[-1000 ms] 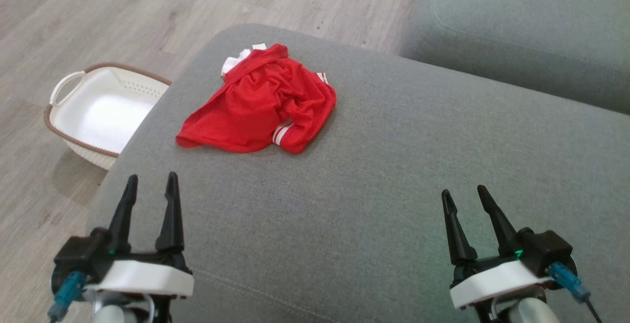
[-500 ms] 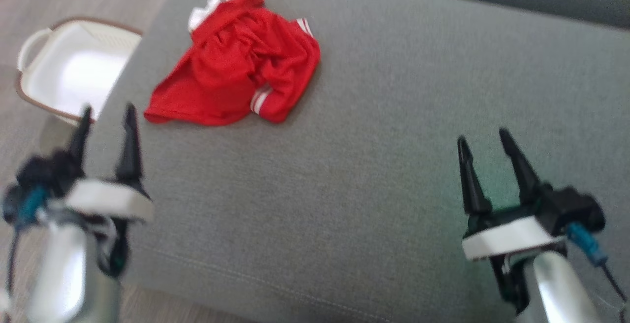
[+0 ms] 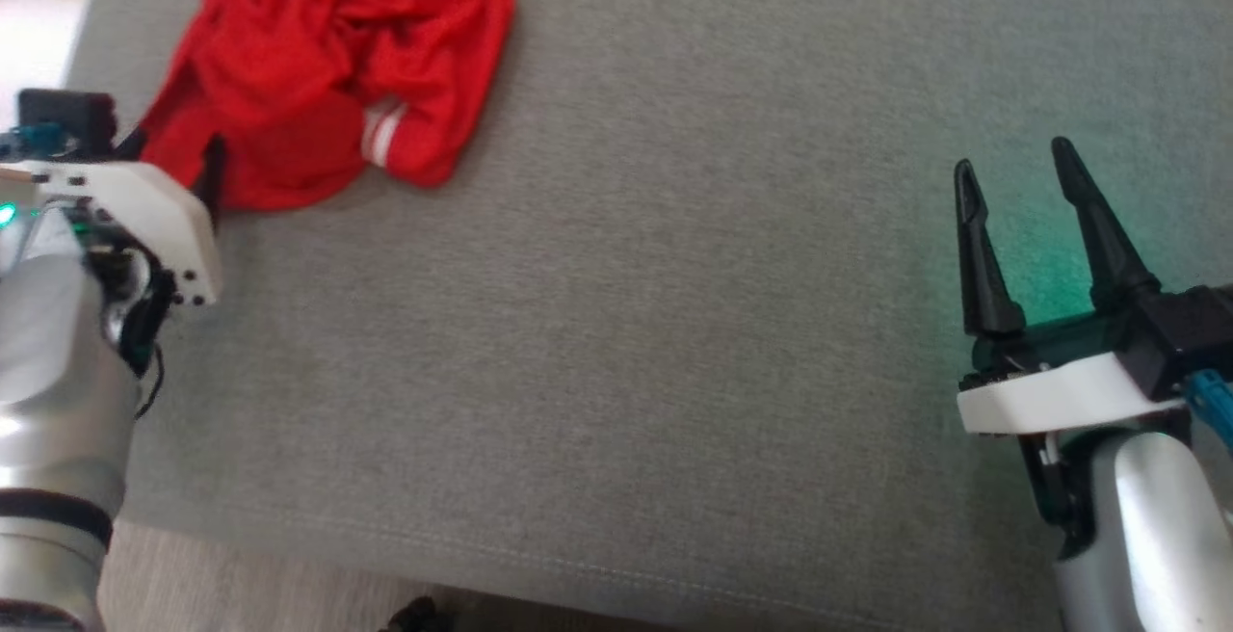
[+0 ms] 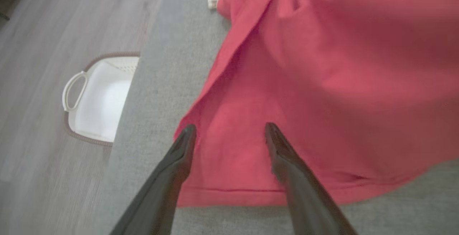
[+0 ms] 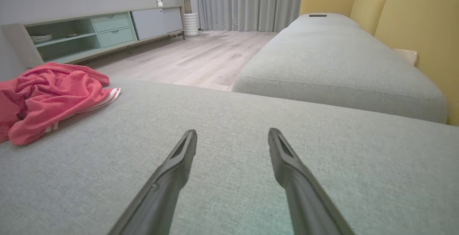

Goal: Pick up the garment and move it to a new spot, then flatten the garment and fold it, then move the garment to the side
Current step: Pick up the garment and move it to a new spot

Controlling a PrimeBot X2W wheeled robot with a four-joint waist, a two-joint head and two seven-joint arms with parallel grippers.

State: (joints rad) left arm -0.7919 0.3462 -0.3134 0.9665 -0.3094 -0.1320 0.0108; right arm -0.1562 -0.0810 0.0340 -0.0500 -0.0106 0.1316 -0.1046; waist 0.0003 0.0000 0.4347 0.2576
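In the head view, the red garment (image 3: 327,54) lies crumpled on the far left part of the gray cushion (image 3: 674,324). The left gripper (image 3: 171,155) is at its near edge. The right gripper (image 3: 1011,158) is well apart over bare cushion, fingers spread, holding nothing.

In the left wrist view, the left fingers stand wide apart over the garment's hem and grasp nothing. A white basket (image 4: 96,109) stands on the floor beside the cushion.

In the right wrist view, the garment lies far to the left.
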